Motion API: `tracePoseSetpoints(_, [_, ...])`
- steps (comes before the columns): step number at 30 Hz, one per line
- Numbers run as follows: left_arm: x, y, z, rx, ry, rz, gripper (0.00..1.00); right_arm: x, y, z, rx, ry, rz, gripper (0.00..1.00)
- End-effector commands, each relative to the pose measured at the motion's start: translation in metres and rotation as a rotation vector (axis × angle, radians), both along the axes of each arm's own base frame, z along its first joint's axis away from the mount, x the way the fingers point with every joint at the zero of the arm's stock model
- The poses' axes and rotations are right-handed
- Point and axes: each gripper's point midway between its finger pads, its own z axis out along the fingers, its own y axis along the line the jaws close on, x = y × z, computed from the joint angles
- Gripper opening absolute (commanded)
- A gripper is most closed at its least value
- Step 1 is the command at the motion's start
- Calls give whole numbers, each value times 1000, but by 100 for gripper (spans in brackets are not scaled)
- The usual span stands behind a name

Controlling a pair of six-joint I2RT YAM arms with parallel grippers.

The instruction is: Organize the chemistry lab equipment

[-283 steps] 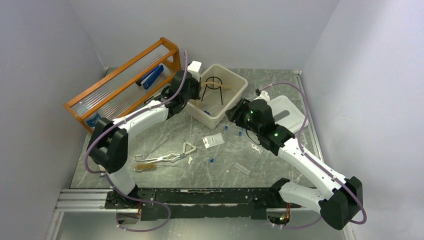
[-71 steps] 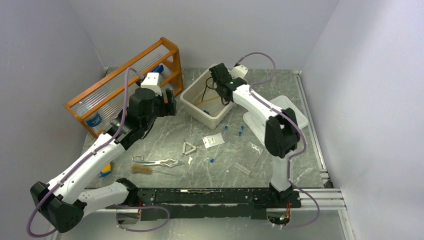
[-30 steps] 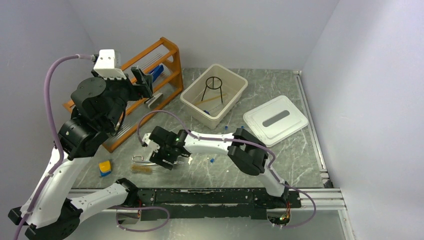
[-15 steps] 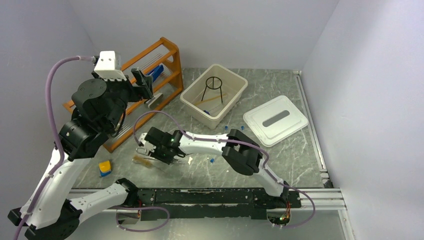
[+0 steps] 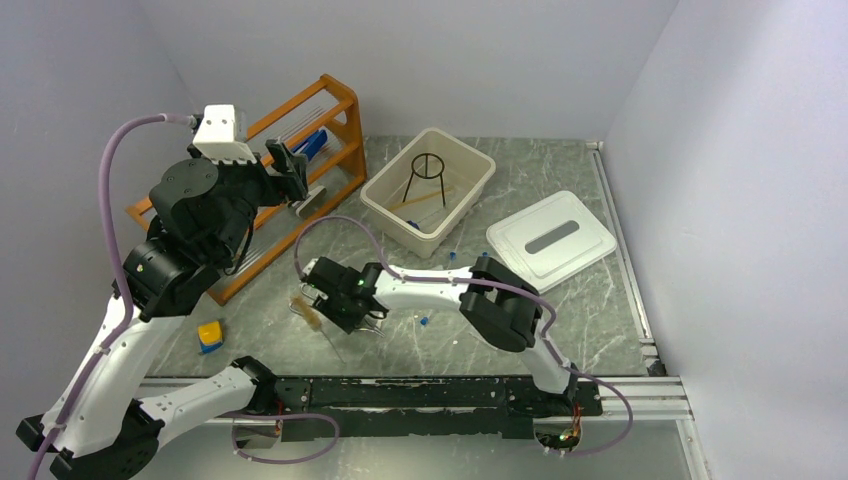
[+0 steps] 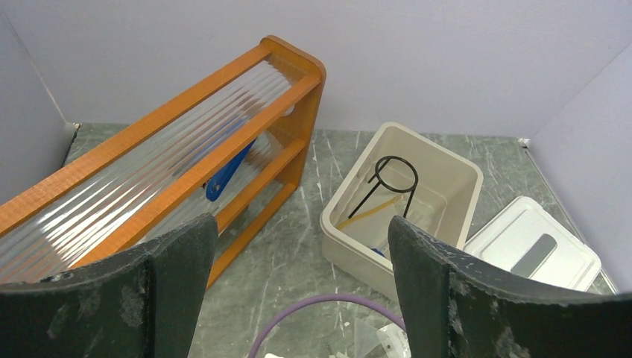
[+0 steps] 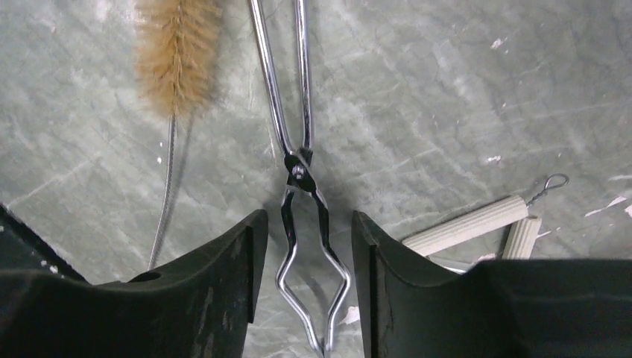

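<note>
**My right pincer swings from the tub to the metal tongs**

Moments ago my right pincer [image 7: 304, 224] was far back at the beige tub [image 5: 395, 228]. It has since crossed to the near left of the table and now stands with its fingers apart astride the metal tongs [image 7: 298, 160], just below their pivot. The tongs lie flat, not yet clamped, so by my reckoning they go next. The bristle brush [image 7: 177, 56], just left of them, has been nudged askew, and the wire triangle [image 7: 466, 224] lies close on the right. The tub already holds the black wire ring tripod [image 6: 383, 185] and the tan tubing [image 6: 369, 212]; its white lid [image 5: 551, 238] lies off to the right. My left pincer [image 6: 302, 231] hangs high, parted and empty, by the orange rack [image 6: 179, 108] of clear rods.
</note>
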Motion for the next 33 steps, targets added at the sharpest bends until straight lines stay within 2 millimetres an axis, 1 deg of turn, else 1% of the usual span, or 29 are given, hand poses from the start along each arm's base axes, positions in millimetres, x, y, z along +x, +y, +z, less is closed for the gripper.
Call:
tracePoseSetpoints(1, [-3, 2, 6, -18, -20, 3, 88, 15, 10, -5, -41, -43, -17, 49])
tracePoseSetpoints(3, [-3, 4, 7, -17, -22, 8, 88, 19, 13, -11, -77, -55, 10, 49])
tracePoseSetpoints(6, [-4, 5, 5, -16, -21, 11, 88, 20, 16, -21, -105, -55, 51, 43])
tracePoseSetpoints(8, [-4, 5, 5, -13, -19, 12, 88, 18, 15, -23, -113, -44, 73, 37])
tracePoseSetpoints(11, [-5, 6, 5, -12, -17, 14, 88, 12, 12, -25, -118, -25, 87, 21])
tracePoseSetpoints(13, [-5, 7, 4, -11, -18, 17, 88, 12, 11, -21, -103, -28, 84, 12])
tracePoseSetpoints(16, [-6, 10, 8, -5, -29, 27, 88, 16, 16, -6, -58, -58, 63, 1])
tracePoseSetpoints(17, [-6, 15, 10, 4, -38, 48, 87, 20, 19, 2, -34, -78, 48, 0])
tracePoseSetpoints(20, [-8, 37, 24, 15, -75, 154, 87, 32, 22, 30, 19, -145, -12, 0])
tracePoseSetpoints(22, [-11, 45, 31, 14, -104, 179, 87, 40, 20, 47, 46, -190, -53, 0])
tracePoseSetpoints(24, [-15, 48, 36, 5, -123, 181, 87, 48, 17, 62, 71, -237, -102, 0])
tracePoseSetpoints(26, [-16, 50, 37, 1, -128, 185, 87, 56, 13, 77, 93, -284, -156, 0])
tracePoseSetpoints(29, [-16, 50, 34, 2, -119, 189, 87, 68, 4, 91, 104, -353, -246, 0])
tracePoseSetpoints(33, [-15, 49, 32, 2, -116, 187, 87, 83, -7, 103, 106, -430, -361, 0])
